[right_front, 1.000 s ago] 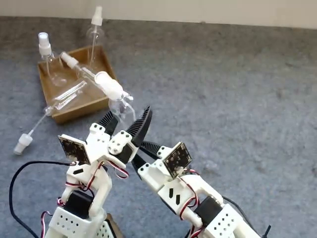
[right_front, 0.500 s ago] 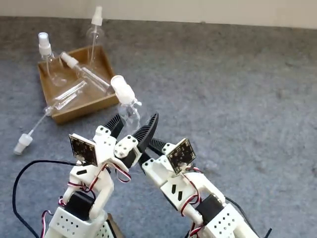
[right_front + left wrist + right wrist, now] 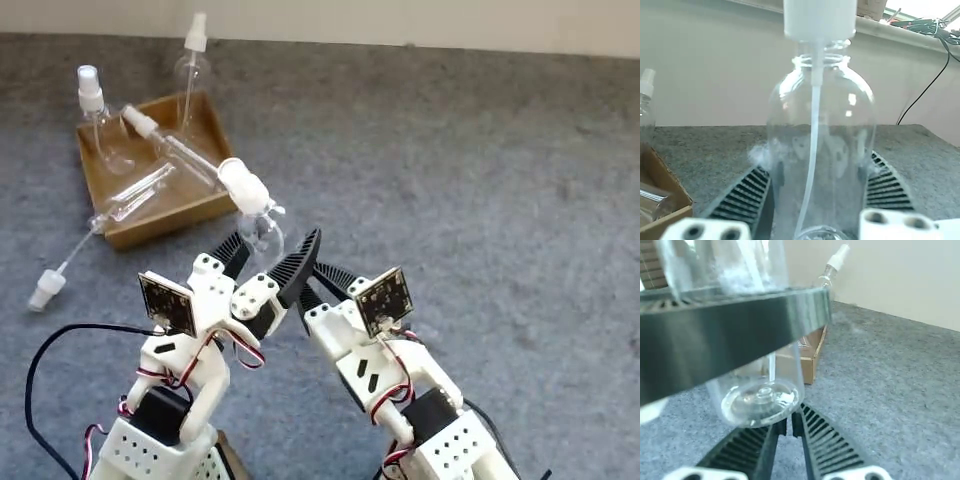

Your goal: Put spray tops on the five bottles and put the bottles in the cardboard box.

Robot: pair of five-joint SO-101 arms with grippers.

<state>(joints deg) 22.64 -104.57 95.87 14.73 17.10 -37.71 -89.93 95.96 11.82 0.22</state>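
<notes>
One bottle (image 3: pixel 258 228), seen from above, spray top (image 3: pixel 243 187) on, is clamped in the left tool (image 3: pixel 273 240), tilted with its top toward the box (image 3: pixel 165 222) at the table's far-left corner. Left wrist: jaws hug both bottle sides. Right wrist: right tool (image 3: pixel 789 427) closed, empty, under the bottle's base.

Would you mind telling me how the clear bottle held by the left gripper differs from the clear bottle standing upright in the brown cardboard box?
The held clear bottle, clamped in the left gripper, hangs above the grey carpeted table, outside the brown cardboard box; the standing clear bottle rests inside it. The held bottle tilts toward the box, while the standing bottle is upright. Both carry white spray tops.
</notes>
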